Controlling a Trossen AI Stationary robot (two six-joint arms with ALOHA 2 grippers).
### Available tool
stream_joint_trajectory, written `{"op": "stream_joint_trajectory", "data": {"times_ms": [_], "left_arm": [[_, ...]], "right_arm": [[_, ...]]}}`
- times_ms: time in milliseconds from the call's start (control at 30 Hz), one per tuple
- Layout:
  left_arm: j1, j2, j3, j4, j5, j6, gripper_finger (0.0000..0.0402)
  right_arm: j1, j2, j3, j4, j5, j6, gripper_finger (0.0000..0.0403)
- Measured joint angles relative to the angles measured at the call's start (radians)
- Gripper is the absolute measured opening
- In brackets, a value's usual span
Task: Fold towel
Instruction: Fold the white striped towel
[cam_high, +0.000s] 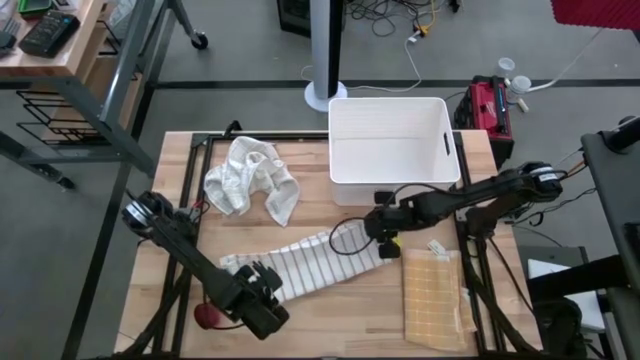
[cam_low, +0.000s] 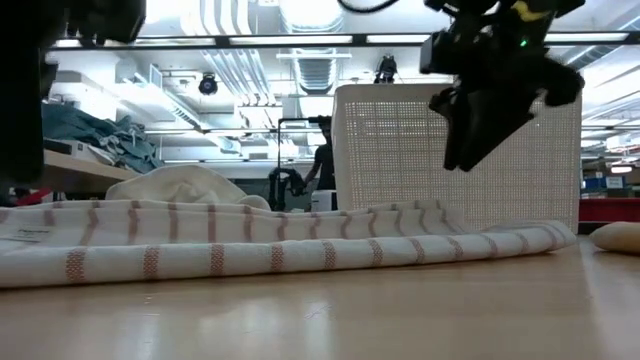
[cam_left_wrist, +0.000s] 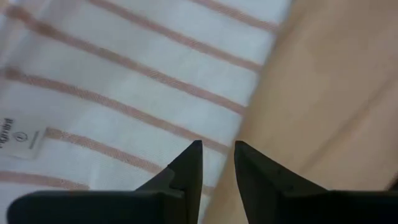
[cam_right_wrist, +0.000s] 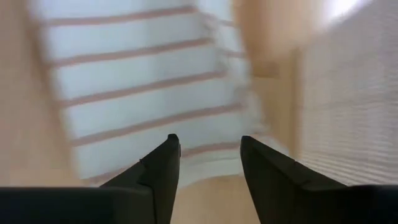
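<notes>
From above, you see the white towel with thin reddish stripes (cam_high: 305, 262) lying as a long band across the lower middle of the frame on the pale wooden table (cam_high: 350, 320). Your left gripper (cam_high: 262, 290) sits over its lower-left end; your right gripper (cam_high: 378, 228) is at its upper-right end. A crumpled white cloth (cam_high: 250, 178) lies upper left of the towel, a white rectangular plastic bin (cam_high: 390, 150) fills the upper centre, and a folded yellow checked cloth (cam_high: 432, 298) rests at lower right.

At table level, the striped towel stretches across the middle of the frame, flat with soft ripples. The right gripper hangs at upper right, above the towel's end and clear of it, in front of the perforated bin.

In your left wrist view, the fingers (cam_left_wrist: 189, 165) stand slightly apart, pinching nothing, over the towel's edge where it meets bare wood; a small sewn label (cam_left_wrist: 22, 138) shows at mid-left.

In your right wrist view, the fingers (cam_right_wrist: 165, 162) are spread, empty, above the towel's end, the bin wall at right.
</notes>
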Motion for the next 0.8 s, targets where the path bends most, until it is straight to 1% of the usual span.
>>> {"op": "stream_joint_trajectory", "data": {"times_ms": [67,200,367,500,600,700,800], "left_arm": [[0.000,0.015,-0.025,0.027,0.011,-0.017,0.0077],[0.000,0.049,-0.074,0.105,0.057,-0.022,0.0077],[-0.002,0.059,-0.129,0.247,0.062,-0.020,0.0081],[-0.002,0.059,-0.139,0.303,0.061,-0.012,0.0081],[-0.003,0.059,-0.135,0.312,0.062,-0.011,0.0077],[-0.009,0.061,-0.128,0.314,0.063,-0.011,0.0077],[-0.018,0.061,-0.125,0.331,0.064,-0.006,0.0077]], "right_arm": [[0.027,0.000,-0.010,0.006,-0.044,0.015,0.0159],[0.089,0.000,-0.064,0.054,-0.046,0.048,0.0154],[0.142,0.001,-0.159,0.160,-0.046,0.097,0.0145],[0.151,0.001,-0.240,0.314,-0.052,0.130,0.0133],[0.151,0.001,-0.289,0.391,-0.075,0.158,0.0123],[0.151,0.001,-0.316,0.402,-0.110,0.193,0.0111],[0.152,0.003,-0.346,0.403,-0.174,0.234,0.0098]]}}
